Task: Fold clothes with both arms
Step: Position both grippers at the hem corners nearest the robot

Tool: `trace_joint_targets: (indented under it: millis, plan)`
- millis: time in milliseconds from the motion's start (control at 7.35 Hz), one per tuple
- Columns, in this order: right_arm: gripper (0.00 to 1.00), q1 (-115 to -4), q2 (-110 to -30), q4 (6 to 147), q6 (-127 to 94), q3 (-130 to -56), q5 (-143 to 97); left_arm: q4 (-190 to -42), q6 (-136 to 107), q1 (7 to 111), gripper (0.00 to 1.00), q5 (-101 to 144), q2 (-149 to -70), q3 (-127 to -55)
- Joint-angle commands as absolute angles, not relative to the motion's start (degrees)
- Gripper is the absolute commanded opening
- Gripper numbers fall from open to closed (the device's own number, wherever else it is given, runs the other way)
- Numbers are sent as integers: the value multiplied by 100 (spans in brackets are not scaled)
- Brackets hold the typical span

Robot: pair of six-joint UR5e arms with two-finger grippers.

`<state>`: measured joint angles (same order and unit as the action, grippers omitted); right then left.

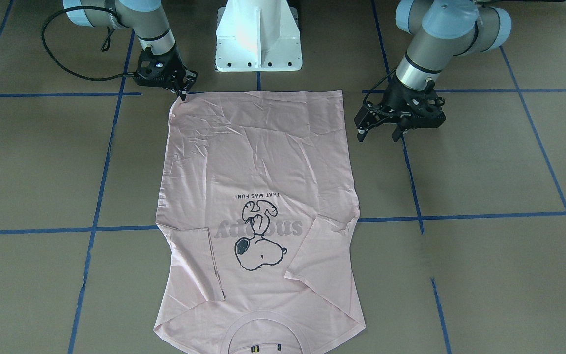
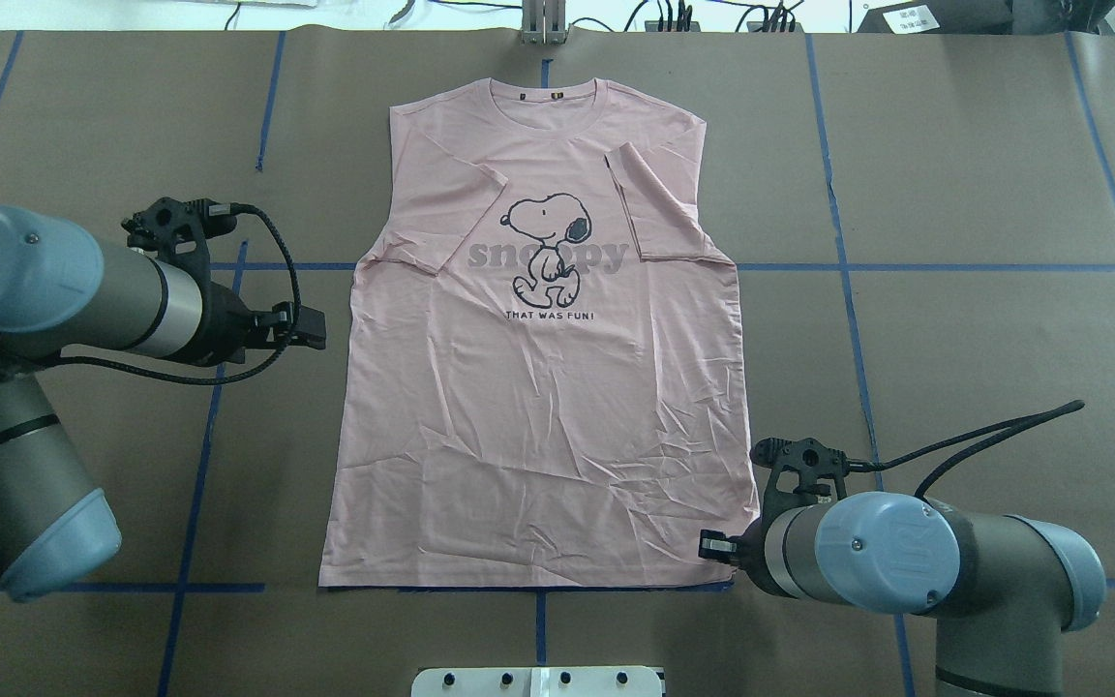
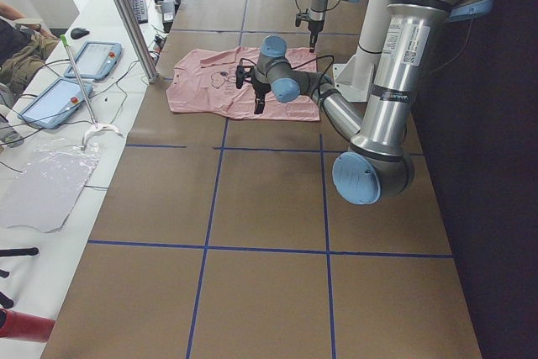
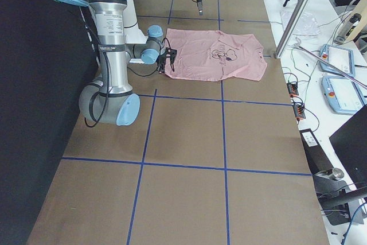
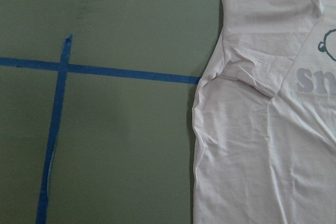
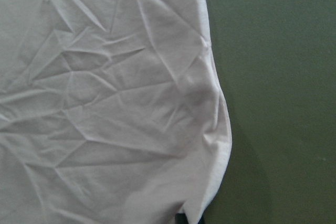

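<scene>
one pale pink short-sleeved snoopy t-shirt (image 2: 538, 416) lies flat on the brown taped table (image 2: 954, 339); right black gripper (image 1: 183, 95) is pinched together on its hem corner, left black gripper (image 1: 379, 136) hovers beside its edge, fingers apart

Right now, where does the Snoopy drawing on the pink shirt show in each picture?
Exterior front-facing: Snoopy drawing, lower centre, upside down.
Overhead exterior: upper centre, upright.
Exterior left: faint dark mark on the far shirt.
Exterior right: small, mid-shirt.
Left wrist-mounted: outline sliver at right edge.
Right wrist-mounted: not in it.
Shared landmark: blue tape line meeting the shirt beside the drawing.
</scene>
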<state>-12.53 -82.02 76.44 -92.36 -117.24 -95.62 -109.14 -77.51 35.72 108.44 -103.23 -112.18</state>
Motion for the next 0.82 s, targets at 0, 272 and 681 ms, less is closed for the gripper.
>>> trace_joint_targets:
  millis: [0, 272, 681]
  plan:
    - [0, -1318, -8174, 7620, -9220, -11882, -9545, -10707, -9003, 2633, 100, 10374, -10187, -11556]
    - [0, -1371, -8174, 7620, -9202, -11874, -9527, -10101, -10015, 1718, 100, 9697, -10222, -11681]
    - [0, -1406, -8043, 7620, -9202, -11883, -9545, -9721, -10424, 1117, 100, 9387, -10266, -11628]
